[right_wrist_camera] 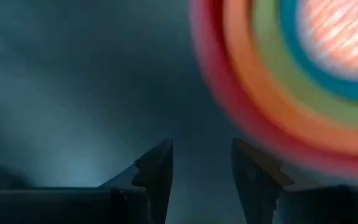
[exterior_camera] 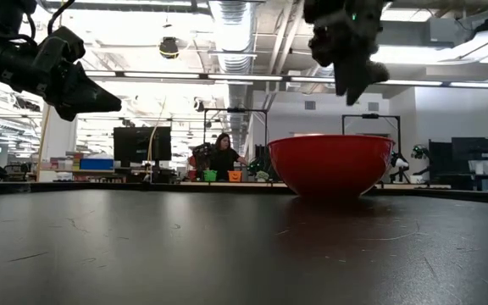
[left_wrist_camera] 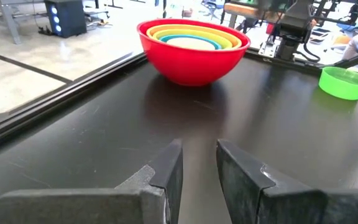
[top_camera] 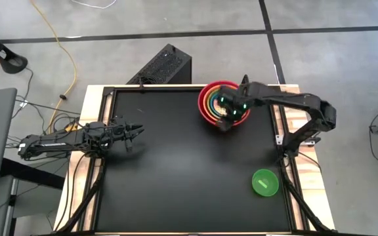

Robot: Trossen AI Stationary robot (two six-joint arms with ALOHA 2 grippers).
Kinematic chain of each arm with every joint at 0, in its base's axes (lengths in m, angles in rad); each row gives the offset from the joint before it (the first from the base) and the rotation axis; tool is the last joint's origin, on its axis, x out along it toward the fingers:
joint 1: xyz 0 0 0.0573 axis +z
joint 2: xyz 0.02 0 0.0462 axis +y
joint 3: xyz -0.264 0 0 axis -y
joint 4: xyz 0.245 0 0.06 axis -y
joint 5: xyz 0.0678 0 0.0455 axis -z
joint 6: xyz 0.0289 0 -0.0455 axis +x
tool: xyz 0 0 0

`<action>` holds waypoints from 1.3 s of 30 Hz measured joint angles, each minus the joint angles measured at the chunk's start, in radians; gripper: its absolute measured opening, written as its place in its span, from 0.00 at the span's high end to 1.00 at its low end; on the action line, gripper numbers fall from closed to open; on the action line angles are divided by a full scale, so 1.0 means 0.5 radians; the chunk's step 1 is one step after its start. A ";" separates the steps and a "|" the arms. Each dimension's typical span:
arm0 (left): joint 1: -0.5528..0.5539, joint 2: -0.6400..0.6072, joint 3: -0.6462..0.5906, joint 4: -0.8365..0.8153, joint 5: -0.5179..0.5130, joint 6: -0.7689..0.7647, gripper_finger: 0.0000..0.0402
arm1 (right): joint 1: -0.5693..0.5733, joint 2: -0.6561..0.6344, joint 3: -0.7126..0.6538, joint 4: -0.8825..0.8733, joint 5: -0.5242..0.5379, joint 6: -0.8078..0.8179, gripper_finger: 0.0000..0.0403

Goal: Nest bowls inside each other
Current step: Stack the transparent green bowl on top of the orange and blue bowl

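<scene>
A red bowl [top_camera: 209, 110] stands on its base at the table's far right, with orange, lime green, blue and pale yellow bowls [left_wrist_camera: 193, 38] nested inside it. A small green bowl [top_camera: 265, 182] stands alone near the table's right front. My right gripper [top_camera: 227, 122] hangs open above the near rim of the stack, pointing steeply down, with nothing between its fingers [right_wrist_camera: 157, 165]. In the low view it [exterior_camera: 352, 80] is just above the red bowl [exterior_camera: 329, 165]. My left gripper [top_camera: 135, 131] waits open above the table's left side, level, facing the stack.
The black table top [top_camera: 176, 177] has a raised frame along its edges [top_camera: 107, 131]. A black box [top_camera: 163, 65] stands behind the far edge. A person [exterior_camera: 223, 157] sits in the room far beyond the table.
</scene>
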State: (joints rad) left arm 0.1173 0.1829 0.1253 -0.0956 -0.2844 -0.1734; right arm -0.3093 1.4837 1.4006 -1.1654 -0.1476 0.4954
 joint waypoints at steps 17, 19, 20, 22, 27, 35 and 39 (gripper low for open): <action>0.000 0.000 0.000 -0.009 0.001 0.072 0.78 | 1.518 0.006 -0.206 -0.137 0.314 2.280 0.59; 0.001 0.000 0.000 -0.010 0.001 0.075 0.78 | 1.637 0.010 -0.316 -0.142 0.323 2.544 0.59; 0.000 0.000 0.000 -0.012 0.001 0.084 0.78 | 1.690 0.012 -0.376 -0.119 0.322 2.662 0.58; 0.000 0.000 0.001 -0.031 0.001 0.099 0.78 | 1.771 0.015 -0.501 -0.045 0.295 2.865 0.58; 0.000 0.000 0.001 -0.058 -0.011 0.120 0.78 | 1.874 0.018 -0.766 0.131 0.191 3.010 0.58; 0.000 0.001 0.001 -0.057 -0.018 0.117 0.78 | 1.856 0.017 -0.995 0.330 0.194 3.027 0.59; 0.001 0.000 0.001 -0.056 -0.019 0.116 0.78 | 1.844 0.017 -1.116 0.440 0.193 3.028 0.60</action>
State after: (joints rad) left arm 0.1176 0.1831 0.1257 -0.1235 -0.2939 -0.1153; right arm 0.6128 1.4921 0.8425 -0.9456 -0.0513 2.0094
